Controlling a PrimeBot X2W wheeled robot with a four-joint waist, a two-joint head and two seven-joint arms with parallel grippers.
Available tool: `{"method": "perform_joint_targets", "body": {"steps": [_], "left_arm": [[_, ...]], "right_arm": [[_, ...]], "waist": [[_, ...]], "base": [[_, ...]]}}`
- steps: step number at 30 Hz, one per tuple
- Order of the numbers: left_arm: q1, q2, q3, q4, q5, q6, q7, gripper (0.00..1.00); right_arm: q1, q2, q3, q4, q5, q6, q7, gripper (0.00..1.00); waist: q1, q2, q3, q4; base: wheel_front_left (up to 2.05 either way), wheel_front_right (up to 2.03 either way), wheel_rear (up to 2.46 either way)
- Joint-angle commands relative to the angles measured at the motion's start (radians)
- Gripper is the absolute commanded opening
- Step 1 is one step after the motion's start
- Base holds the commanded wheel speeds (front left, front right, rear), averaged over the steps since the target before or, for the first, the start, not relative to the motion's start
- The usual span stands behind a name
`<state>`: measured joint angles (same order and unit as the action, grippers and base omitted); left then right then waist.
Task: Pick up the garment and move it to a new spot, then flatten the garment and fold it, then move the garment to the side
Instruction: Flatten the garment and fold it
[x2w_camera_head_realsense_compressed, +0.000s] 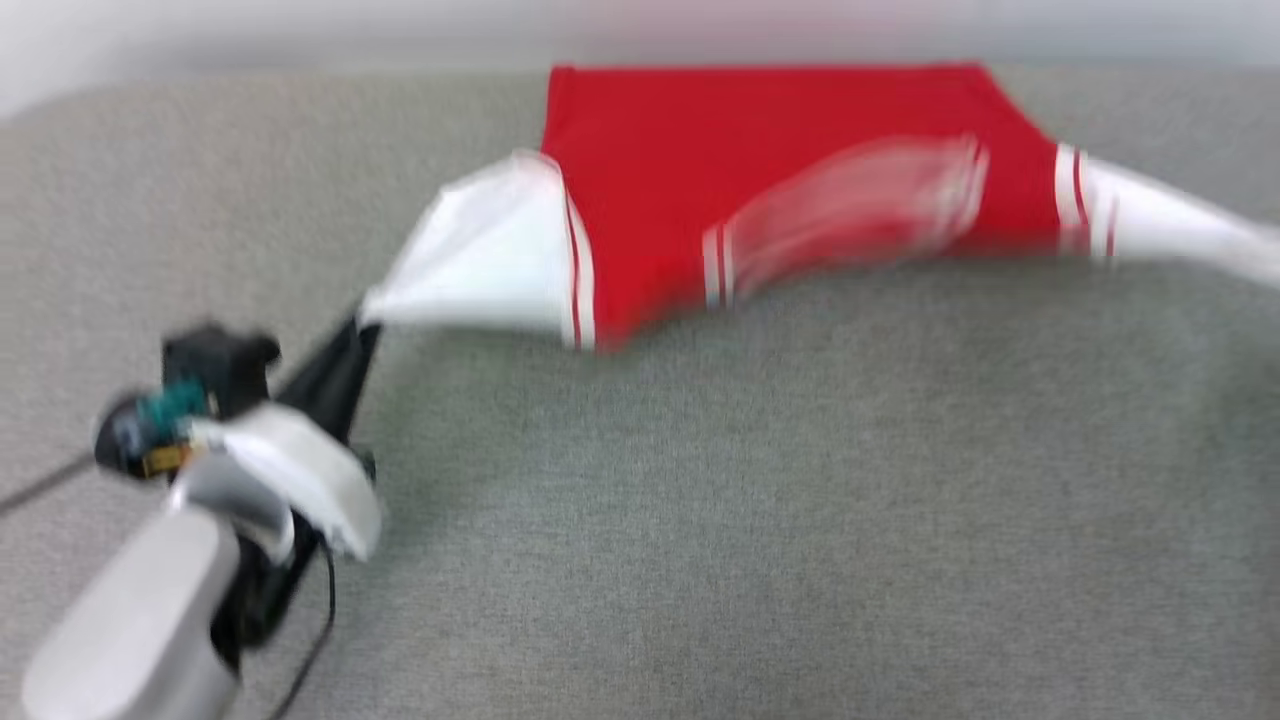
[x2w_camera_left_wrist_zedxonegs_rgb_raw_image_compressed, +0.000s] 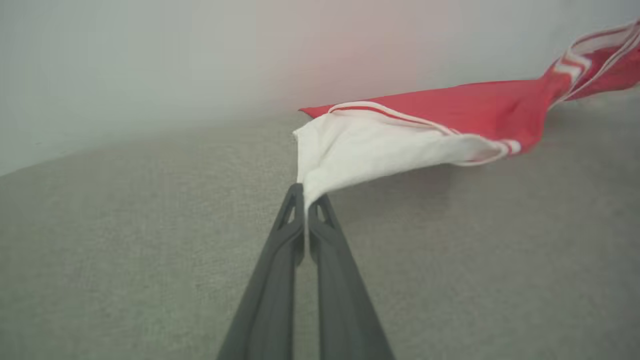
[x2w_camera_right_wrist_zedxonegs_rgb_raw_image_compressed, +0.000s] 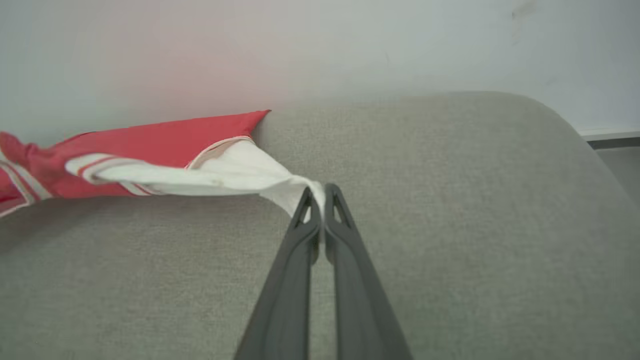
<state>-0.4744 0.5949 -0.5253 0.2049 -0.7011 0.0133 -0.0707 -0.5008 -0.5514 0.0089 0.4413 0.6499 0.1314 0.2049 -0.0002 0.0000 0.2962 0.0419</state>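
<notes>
1. Overhead, in the head view, the garment (x2w_camera_head_realsense_compressed: 700, 150) is stretched wide across the far part of the grey counter (x2w_camera_head_realsense_compressed: 750, 500). Its red body is blurred and its near edge is lifted. The left tool (x2w_camera_head_realsense_compressed: 362, 318) has one white sleeve (x2w_camera_head_realsense_compressed: 480, 260) by the tip.
2. Left wrist view: the left tool is pinched tight on that sleeve's cuff, and the cloth is pulled taut above the counter.
3. Right wrist view: the right tool (x2w_camera_right_wrist_zedxonegs_rgb_raw_image_compressed: 316, 197) is likewise closed on the end of the other sleeve (x2w_camera_right_wrist_zedxonegs_rgb_raw_image_compressed: 240, 172).
4. The step in hand looks like spreading the garment to flatten it. The next move calls for lowering both sleeves evenly under tension, then letting go.
</notes>
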Motion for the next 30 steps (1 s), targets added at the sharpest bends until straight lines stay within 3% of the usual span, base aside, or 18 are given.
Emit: {"method": "perform_joint_targets", "body": {"steps": [1, 14, 22, 26, 27, 29, 30], "left_arm": [[0.054, 0.012, 0.004, -0.027, -0.019, 0.017, 0.005, 0.00], [0.507, 0.141, 0.004, -0.184, -0.107, 0.122, 0.021, 0.00], [0.641, 0.154, -0.001, -0.232, -0.154, 0.149, 0.024, 0.00], [0.636, 0.137, -0.017, -0.241, -0.157, 0.138, 0.028, 0.00], [0.626, 0.134, -0.021, -0.245, -0.156, 0.133, 0.031, 0.00], [0.603, 0.130, -0.028, -0.258, -0.150, 0.127, 0.040, 0.00], [0.593, 0.127, -0.031, -0.267, -0.149, 0.120, 0.045, 0.00]], "right_arm": [[0.053, -0.015, -0.021, -0.012, 0.010, -0.002, 0.004, 0.00], [0.464, 0.024, -0.095, -0.189, 0.024, -0.002, 0.174, 0.00], [0.647, 0.056, -0.169, -0.318, 0.016, -0.001, 0.327, 0.00], [0.675, 0.091, -0.199, -0.367, 0.006, -0.001, 0.383, 0.00], [0.673, 0.095, -0.201, -0.380, -0.002, -0.001, 0.393, 0.22], [0.653, 0.105, -0.211, -0.403, -0.014, -0.001, 0.412, 1.00], [0.643, 0.108, -0.210, -0.416, -0.014, -0.001, 0.429, 1.00]], "waist": [[0.0002, 0.0000, -0.074, -0.002], [0.0002, 0.0000, -0.213, -0.045], [0.0002, 0.0000, -0.212, -0.048], [0.0002, 0.0000, -0.199, -0.042], [0.0002, 0.0000, -0.195, -0.039], [0.0002, 0.0000, -0.185, -0.032], [0.0002, 0.0000, -0.179, -0.028]], "base": [[0.00, 0.00, 0.00], [0.00, 0.00, 0.00], [0.00, 0.00, 0.00], [0.00, 0.00, 0.00], [0.00, 0.00, 0.00], [0.00, 0.00, 0.00], [0.00, 0.00, 0.00]]}}
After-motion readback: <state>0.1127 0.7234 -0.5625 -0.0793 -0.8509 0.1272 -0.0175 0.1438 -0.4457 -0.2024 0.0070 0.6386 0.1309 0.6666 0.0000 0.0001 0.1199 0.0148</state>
